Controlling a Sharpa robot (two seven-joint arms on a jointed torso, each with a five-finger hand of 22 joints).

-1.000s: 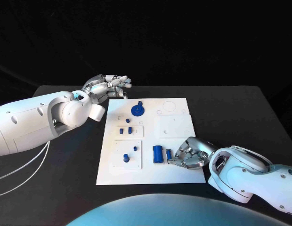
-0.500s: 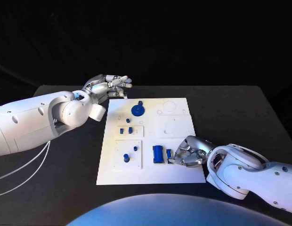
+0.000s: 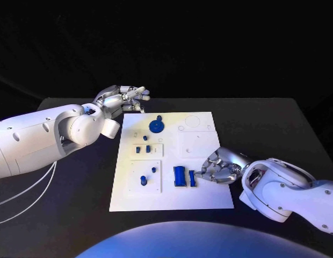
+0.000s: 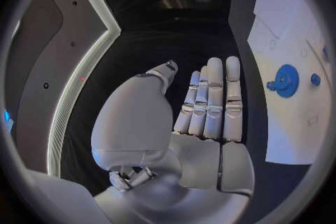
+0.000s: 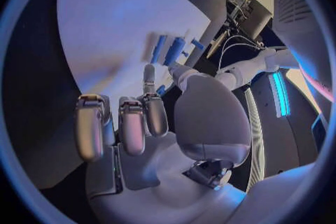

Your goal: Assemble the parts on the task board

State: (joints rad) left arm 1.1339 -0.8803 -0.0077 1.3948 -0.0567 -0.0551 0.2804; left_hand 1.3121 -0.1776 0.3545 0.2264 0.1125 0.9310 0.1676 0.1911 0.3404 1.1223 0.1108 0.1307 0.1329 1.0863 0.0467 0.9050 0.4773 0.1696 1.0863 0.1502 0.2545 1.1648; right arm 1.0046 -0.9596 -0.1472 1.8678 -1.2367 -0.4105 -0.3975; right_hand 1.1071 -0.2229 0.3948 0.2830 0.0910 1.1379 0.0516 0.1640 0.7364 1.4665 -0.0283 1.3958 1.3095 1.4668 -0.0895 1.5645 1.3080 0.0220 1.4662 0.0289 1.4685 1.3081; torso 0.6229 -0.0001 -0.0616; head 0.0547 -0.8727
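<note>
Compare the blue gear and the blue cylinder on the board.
The gear is a flat round disc; the cylinder is long and lies on its side. The gear sits toward the board's far end, the cylinder toward the near end, beside the right robot hand. Both are blue.

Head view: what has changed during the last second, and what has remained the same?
The right hand drew back a little from the two blue bars toward the board's right edge; its fingertip stays close beside the thinner bar, contact unclear. The left hand stayed at the far left corner of the task board, holding nothing. The blue gear and small parts kept their places.
</note>
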